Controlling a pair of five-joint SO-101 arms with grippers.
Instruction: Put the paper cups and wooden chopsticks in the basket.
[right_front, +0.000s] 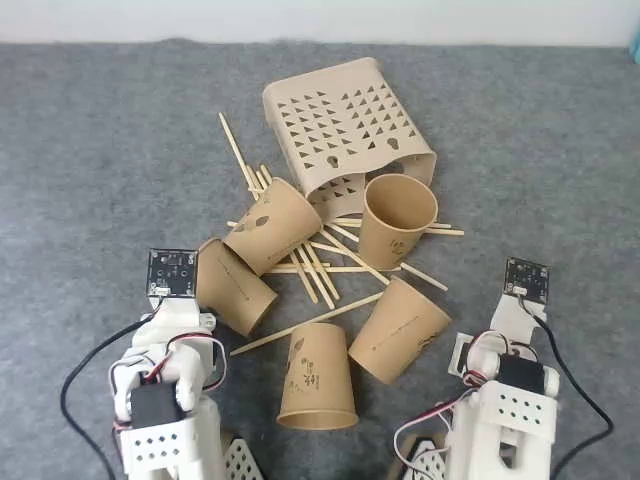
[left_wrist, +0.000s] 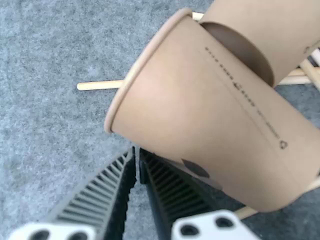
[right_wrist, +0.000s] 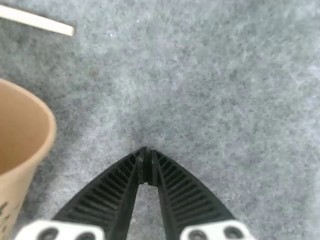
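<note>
Basket (right_front: 350, 130) lies tipped, well beyond both jaws; paper cups (right_front: 265, 225) and chopsticks (right_front: 318, 270) scattered between. Left gripper (left_wrist: 137, 160), clenched empty, sits just beside a fallen cup (left_wrist: 210, 115): best to open wide, then pinch its rim. Right gripper (right_wrist: 146, 162) likewise clenched empty.

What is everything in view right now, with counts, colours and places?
paper cups: five, brown, clustered in front of the basket.
wooden chopsticks: many, count unclear, pale, scattered among and under the cups.
basket: one, beige, perforated, on its side behind the cups.
mat: one, grey, under everything.
left gripper: black fingers, shut, beside a lying cup.
right gripper: black fingers, shut, over bare mat.
</note>
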